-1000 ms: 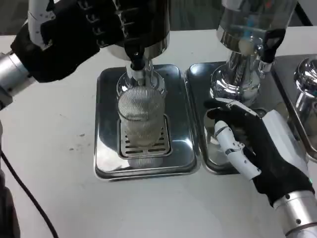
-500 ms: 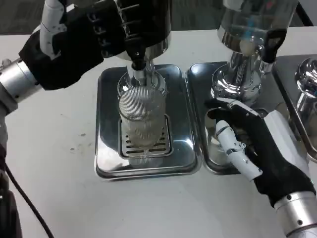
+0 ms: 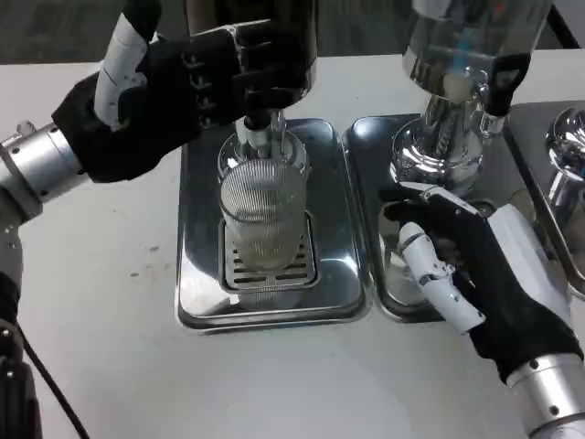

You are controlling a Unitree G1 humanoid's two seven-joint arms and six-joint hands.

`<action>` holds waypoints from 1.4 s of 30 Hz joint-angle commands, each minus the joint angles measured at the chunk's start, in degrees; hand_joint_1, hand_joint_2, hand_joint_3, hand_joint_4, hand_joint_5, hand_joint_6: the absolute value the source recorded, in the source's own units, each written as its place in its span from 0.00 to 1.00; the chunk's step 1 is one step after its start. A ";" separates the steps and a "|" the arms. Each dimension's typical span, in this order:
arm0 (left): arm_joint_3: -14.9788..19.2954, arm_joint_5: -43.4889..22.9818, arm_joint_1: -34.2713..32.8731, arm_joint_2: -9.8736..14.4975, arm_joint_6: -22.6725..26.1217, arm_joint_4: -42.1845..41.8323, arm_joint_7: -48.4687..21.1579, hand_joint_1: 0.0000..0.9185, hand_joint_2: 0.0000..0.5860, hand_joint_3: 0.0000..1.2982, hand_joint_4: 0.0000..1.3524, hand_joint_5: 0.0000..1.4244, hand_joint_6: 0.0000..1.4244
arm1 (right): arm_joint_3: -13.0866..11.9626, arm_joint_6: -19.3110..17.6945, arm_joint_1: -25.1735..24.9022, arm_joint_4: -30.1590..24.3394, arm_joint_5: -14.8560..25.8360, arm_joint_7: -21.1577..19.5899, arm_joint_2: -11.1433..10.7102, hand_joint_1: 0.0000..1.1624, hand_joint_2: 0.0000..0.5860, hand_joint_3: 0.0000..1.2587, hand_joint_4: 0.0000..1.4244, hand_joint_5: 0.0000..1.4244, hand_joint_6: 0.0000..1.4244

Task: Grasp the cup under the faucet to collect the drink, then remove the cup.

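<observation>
My left hand [image 3: 196, 78], fingers curled on the faucet [image 3: 258, 114] above the ribbed cup [image 3: 262, 215], should press steadily; right hand [image 3: 475, 274] rests wide.

White table [image 3: 110, 302] bore a second steel drip tray [image 3: 366, 165] at centre right, its long edge just beside a neighbouring tray; on it stood a polished chrome dispenser base [image 3: 437, 146] carrying a clear reservoir [image 3: 466, 32] with a black tap handle [image 3: 501, 82]; a third chrome fitting [image 3: 567, 165] rose at the right edge; a black cable [image 3: 46, 384] crossed the lower left corner.
</observation>
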 commanded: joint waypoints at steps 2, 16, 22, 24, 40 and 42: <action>-1.78 2.52 1.42 0.83 -3.41 0.14 -0.66 0.00 0.06 0.18 0.11 0.12 0.10 | -0.29 0.56 0.23 -0.47 0.80 0.53 -0.26 0.05 0.84 0.26 0.24 0.24 0.17; -3.78 4.14 2.42 1.71 -9.34 0.62 -0.99 0.00 0.05 0.20 0.13 0.13 0.11 | -0.65 0.69 -0.33 0.19 1.75 0.58 -0.45 0.05 0.84 0.26 0.24 0.24 0.17; -4.20 4.31 2.70 1.78 -12.31 0.28 -0.61 0.00 0.05 0.20 0.13 0.13 0.11 | -0.79 0.73 -0.54 0.35 1.96 0.72 -0.55 0.05 0.84 0.26 0.24 0.24 0.17; -4.42 4.53 2.72 1.76 -13.09 0.33 -0.52 0.00 0.05 0.20 0.13 0.13 0.12 | -0.92 0.80 -0.72 0.43 2.14 0.79 -0.56 0.05 0.84 0.26 0.24 0.24 0.17; -6.97 7.25 3.20 2.66 -20.71 -0.01 1.63 0.00 0.06 0.20 0.12 0.13 0.12 | -1.39 1.50 -1.62 0.62 3.44 1.07 -1.16 0.05 0.84 0.25 0.23 0.23 0.17; -7.13 7.47 3.19 2.74 -21.26 0.03 1.88 0.00 0.06 0.20 0.12 0.13 0.12 | -1.39 1.56 -1.78 0.69 3.58 1.04 -1.24 0.05 0.84 0.25 0.23 0.23 0.17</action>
